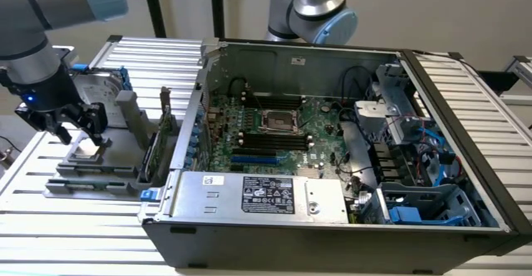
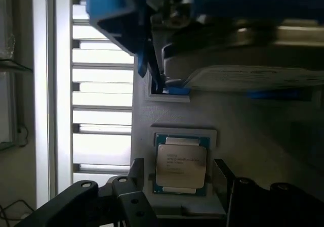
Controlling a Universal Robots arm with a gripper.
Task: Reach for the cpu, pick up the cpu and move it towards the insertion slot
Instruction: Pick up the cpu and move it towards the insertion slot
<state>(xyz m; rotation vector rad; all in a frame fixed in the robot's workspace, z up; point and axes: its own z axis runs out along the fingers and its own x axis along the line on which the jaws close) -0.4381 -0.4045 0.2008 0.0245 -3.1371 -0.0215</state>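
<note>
end effector (image 1: 81, 136) open w/ fingers (image 2: 223, 175) straddling cpu (image 2: 180, 164)

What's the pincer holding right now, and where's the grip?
Nothing. The pincer is open above the cpu, which lies in its grey holder.

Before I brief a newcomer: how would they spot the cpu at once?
Find the open computer case, then the grey fixture beside it at the exterior view's left, under the claw. The cpu lies flat in its square pocket: a small silvery chip with a green edge, unlike the larger blue-railed hard drive nearby.
</note>
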